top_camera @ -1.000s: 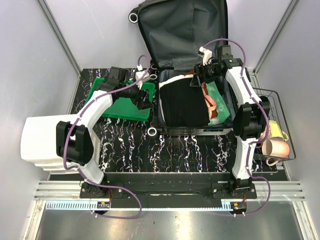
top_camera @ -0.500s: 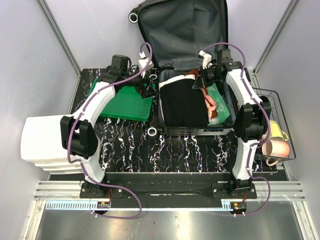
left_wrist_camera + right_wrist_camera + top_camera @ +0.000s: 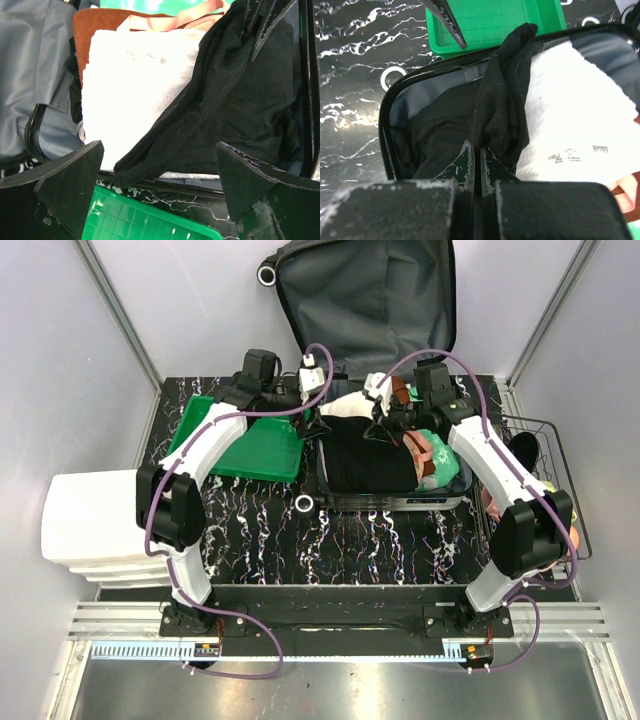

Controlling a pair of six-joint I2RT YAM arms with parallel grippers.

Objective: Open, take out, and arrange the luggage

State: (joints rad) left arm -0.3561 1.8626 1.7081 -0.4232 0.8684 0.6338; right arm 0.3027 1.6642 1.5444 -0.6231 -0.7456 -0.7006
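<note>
The luggage (image 3: pixel 365 300) lies open at the back middle of the bench (image 3: pixel 380 550). Its lid stands up against the rear wall and shows dark grey lining, while the base lies flat with a small white wheel (image 3: pixel 305 504) at its front left corner. Inside the base a black garment (image 3: pixel 365 455) covers most of the load. A white cloth (image 3: pixel 345 405) lies at the back left, a brown cloth (image 3: pixel 95 25) behind that, and a green item with pink straps (image 3: pixel 435 450) along the right side. The right end effector (image 3: pixel 476 150) hangs over the middle of the base, its fingers pressed together on a raised fold of the black garment, which drapes across the edge of the white cloth. The left end effector (image 3: pixel 160 175) hovers at the case's left rim with its fingers spread wide and nothing between them, facing the white cloth and the garment. A green bin (image 3: pixel 250 445) sits just beside the left rim, under the left arm. A white drawer unit (image 3: pixel 85 530) stands at the far left edge. A wire basket (image 3: pixel 545 440) sits near the right rim, partly hidden by the right arm. Bare marbled bench shows as a broad band between the case's front rim and the arm bases, and walls close in on both sides.
</note>
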